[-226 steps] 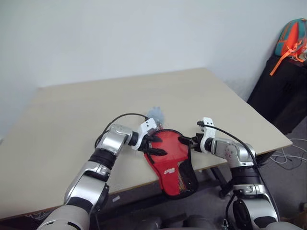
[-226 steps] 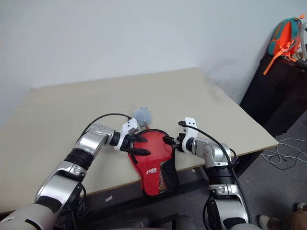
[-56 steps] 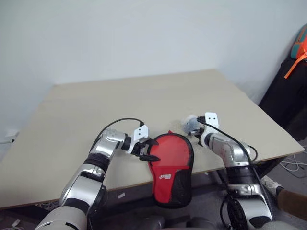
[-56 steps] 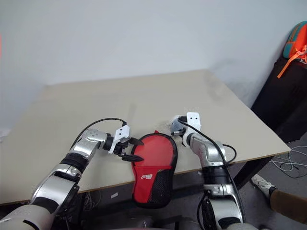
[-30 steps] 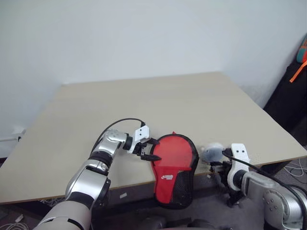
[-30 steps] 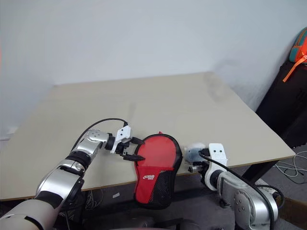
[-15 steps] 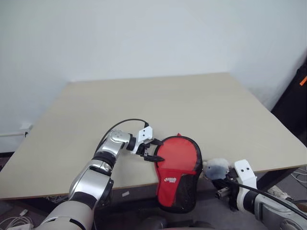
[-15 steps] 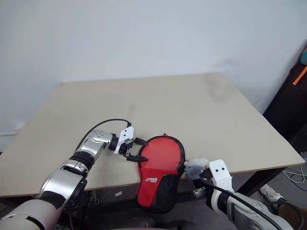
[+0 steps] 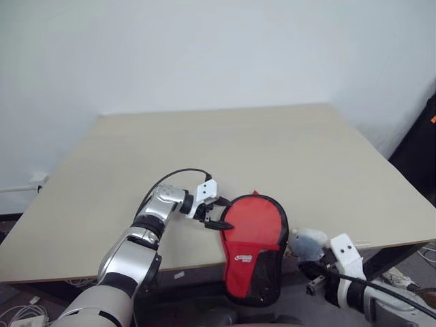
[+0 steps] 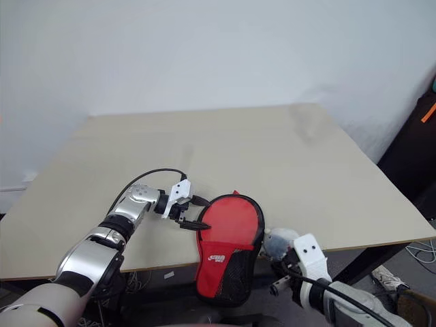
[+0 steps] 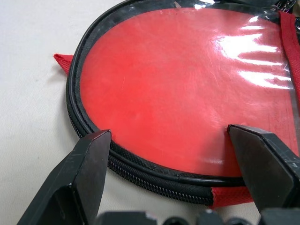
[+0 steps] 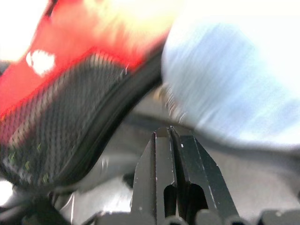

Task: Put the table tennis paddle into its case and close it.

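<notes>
At the near edge of the surface, the left hand sits spread wide, its two black wedge-shaped fingers straddling the round left rim of the case without gripping it. Up close in the left wrist view, the case has a glossy red face with glare streaks, a thick black ribbed zip border and a little red fabric tab on its edge. From the head views the case is paddle-shaped, round end lying on the surface, black mesh handle end with a white logo hanging off the near edge.

Over on the right, below the surface edge, the right hand is clenched shut with nothing visibly between the fingers. A fuzzy grey-white plush toy sits right by it, blurry in the right wrist view. The table tennis paddle itself I can't make out separately; the wrist view doesn't settle whether that red is paddle or cover.
</notes>
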